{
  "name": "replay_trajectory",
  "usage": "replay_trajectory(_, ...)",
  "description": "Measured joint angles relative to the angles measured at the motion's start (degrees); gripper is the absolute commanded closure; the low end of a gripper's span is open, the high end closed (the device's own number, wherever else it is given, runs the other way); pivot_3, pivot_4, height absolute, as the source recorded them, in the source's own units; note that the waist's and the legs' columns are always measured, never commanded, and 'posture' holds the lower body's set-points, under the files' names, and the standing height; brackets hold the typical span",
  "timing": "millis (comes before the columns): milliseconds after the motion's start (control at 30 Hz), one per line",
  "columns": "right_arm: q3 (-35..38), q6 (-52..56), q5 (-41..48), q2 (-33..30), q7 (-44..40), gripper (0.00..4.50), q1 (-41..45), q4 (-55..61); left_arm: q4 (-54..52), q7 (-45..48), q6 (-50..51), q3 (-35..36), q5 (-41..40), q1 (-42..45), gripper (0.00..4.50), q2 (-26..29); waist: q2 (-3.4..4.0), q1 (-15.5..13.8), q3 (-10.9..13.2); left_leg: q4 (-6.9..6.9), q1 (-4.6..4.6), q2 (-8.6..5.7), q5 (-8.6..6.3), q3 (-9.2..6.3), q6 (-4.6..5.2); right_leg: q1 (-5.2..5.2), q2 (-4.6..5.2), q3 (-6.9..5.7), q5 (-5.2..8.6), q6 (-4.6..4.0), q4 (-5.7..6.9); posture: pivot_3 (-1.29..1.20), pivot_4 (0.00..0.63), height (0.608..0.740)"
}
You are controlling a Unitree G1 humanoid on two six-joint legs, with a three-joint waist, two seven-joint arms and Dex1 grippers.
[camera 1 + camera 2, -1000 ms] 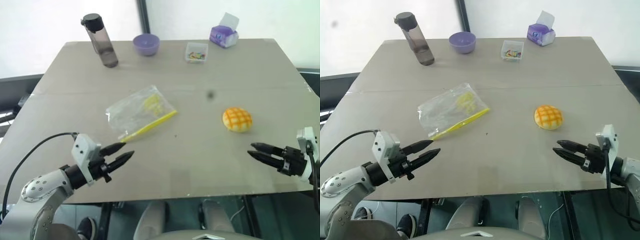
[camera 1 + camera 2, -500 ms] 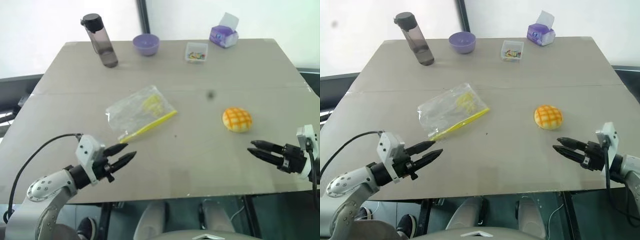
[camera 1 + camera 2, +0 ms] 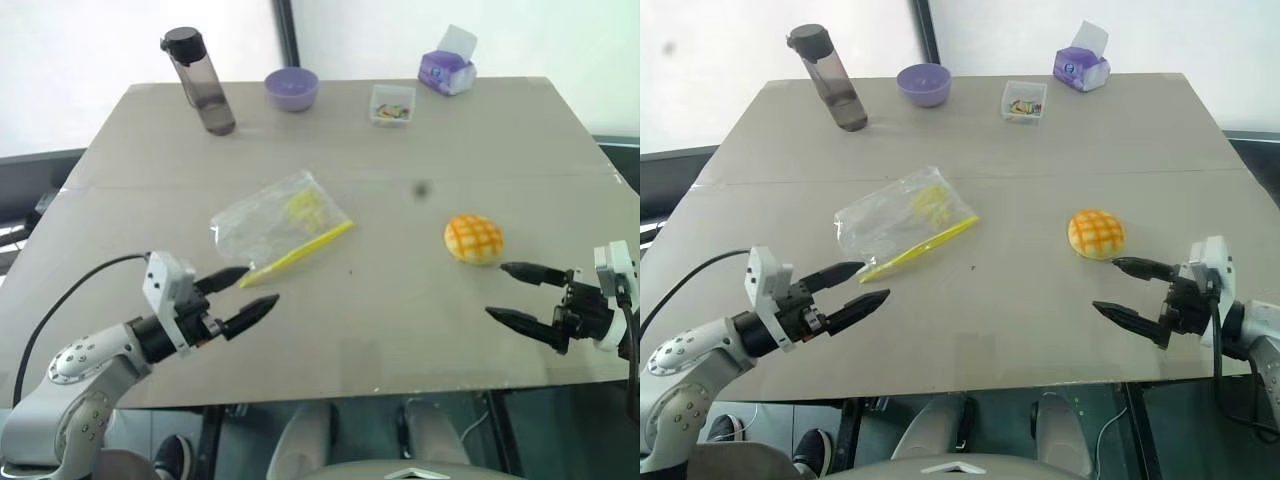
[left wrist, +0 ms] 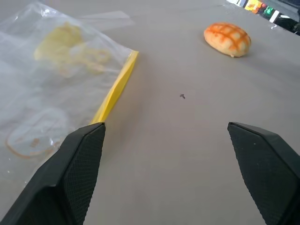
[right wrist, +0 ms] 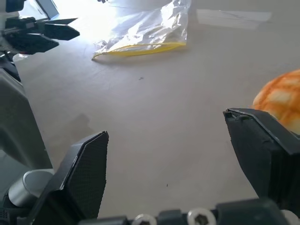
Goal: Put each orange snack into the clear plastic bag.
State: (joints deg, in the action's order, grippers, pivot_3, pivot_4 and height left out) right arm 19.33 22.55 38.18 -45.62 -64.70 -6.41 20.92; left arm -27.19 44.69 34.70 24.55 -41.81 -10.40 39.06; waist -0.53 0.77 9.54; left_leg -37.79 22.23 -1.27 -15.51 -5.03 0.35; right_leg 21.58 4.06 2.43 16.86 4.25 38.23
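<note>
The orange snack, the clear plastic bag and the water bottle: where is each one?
orange snack (image 3: 474, 239), left eye view, middle of its grid top.
clear plastic bag (image 3: 270, 217), left eye view, crinkly middle.
water bottle (image 3: 203, 87), left eye view, mid body.

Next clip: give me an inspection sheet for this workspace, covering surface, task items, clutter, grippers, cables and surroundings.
Surface: grey table, a seam running across it, one small dark mark mid-table.
Job's things: orange snack lies bare on the table; clear plastic bag lies flat, apart from it, nothing inside but its yellow print.
Clutter: along the far edge, dark bottle, purple bowl, small clear box, purple tissue pack.
Grippers: left gripper open, empty, near the bag's yellow strip; right gripper open, empty, just short of the snack.
Cables: black cable looping off the left arm.
Surroundings: bright pale wall behind, with a dark vertical post.
</note>
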Motion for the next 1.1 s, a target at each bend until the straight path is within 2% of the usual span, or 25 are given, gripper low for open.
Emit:
replay_trajectory(200,-2.4,0.7,2.3,-0.6,1.9,0.05,9.9,7.1,11.7,-10.1,9.6,6.4,-5.3,6.3,0.00,-0.8,-0.08,0.1,0.0,0.00,-0.10,0.00,0.00,-0.01,0.00,0.00,-0.02,0.01,0.00,0.00,0.16,0.00,0.150,0.740)
replay_trajectory(400,-4.3,1.0,2.3,-0.7,3.0,0.05,11.7,7.5,20.1,-12.7,16.0,8.2,-7.2,9.1,0.00,0.0,-0.13,-0.2,0.0,0.00,0.02,-0.07,0.01,-0.07,-0.01,0.04,0.06,-0.04,0.00,0.00,0.07,0.00,0.150,0.740)
replay_trajectory(533,-6.6,0.9,2.3,-0.5,3.7,0.05,15.2,7.8,27.2,-14.7,19.0,5.6,-8.4,18.4,0.00,-5.2,-0.18,-0.6,0.0,-0.05,-0.06,-0.12,0.01,-0.13,-0.01,0.02,0.06,-0.10,0.00,0.01,0.20,0.00,0.150,0.740)
replay_trajectory(633,-7.6,0.5,1.7,-0.5,3.5,0.05,16.0,7.5,29.4,-14.5,20.0,3.0,-8.8,22.4,0.00,-6.9,-0.21,-0.5,0.0,-0.06,-0.08,-0.14,0.01,-0.08,-0.02,0.01,0.09,-0.03,0.00,0.00,0.27,0.00,0.150,0.740)
replay_trajectory(800,-8.4,0.3,0.8,-0.6,3.5,0.05,17.9,6.6,35.6,-15.1,19.6,-2.9,-4.8,31.7,0.00,-10.4,-0.03,-1.3,-0.1,-0.16,-0.12,-0.20,0.02,-0.08,-0.03,-0.01,0.09,-0.04,0.00,0.01,0.36,0.00,0.150,0.740)
replay_trajectory(933,-9.5,-0.1,0.5,0.6,4.8,0.05,17.9,7.5,39.1,-16.2,19.7,-4.0,-2.8,36.4,0.00,-13.5,0.12,-1.8,-0.3,-0.25,-0.13,-0.22,0.02,-0.13,-0.03,-0.03,0.10,-0.07,0.00,0.01,0.40,0.00,0.150,0.740)
replay_trajectory(967,-9.6,-0.3,0.3,1.0,5.3,0.00,17.5,7.8,39.4,-16.4,20.1,-4.2,-2.7,37.2,0.52,-14.3,0.12,-1.8,-0.3,-0.28,-0.11,-0.23,0.02,-0.13,-0.03,-0.03,0.11,-0.07,0.00,0.01,0.43,0.00,0.150,0.740)
replay_trajectory(1000,-9.7,-0.4,0.1,1.1,5.5,0.00,17.3,7.9,39.8,-16.8,20.7,-4.1,-2.8,37.6,0.79,-14.9,0.12,-1.7,-0.3,-0.32,-0.11,-0.24,0.02,-0.12,-0.03,-0.03,0.11,-0.05,0.00,0.01,0.44,0.00,0.150,0.740)
replay_trajectory(1100,-9.9,-0.8,-1.2,1.8,6.7,0.00,16.6,7.9,41.3,-18.0,23.8,-3.1,-4.2,38.8,2.14,-17.5,0.11,-1.6,-0.3,-0.46,-0.03,-0.26,0.02,-0.13,-0.03,-0.01,0.11,-0.05,0.00,0.02,0.54,0.00,0.150,0.740)
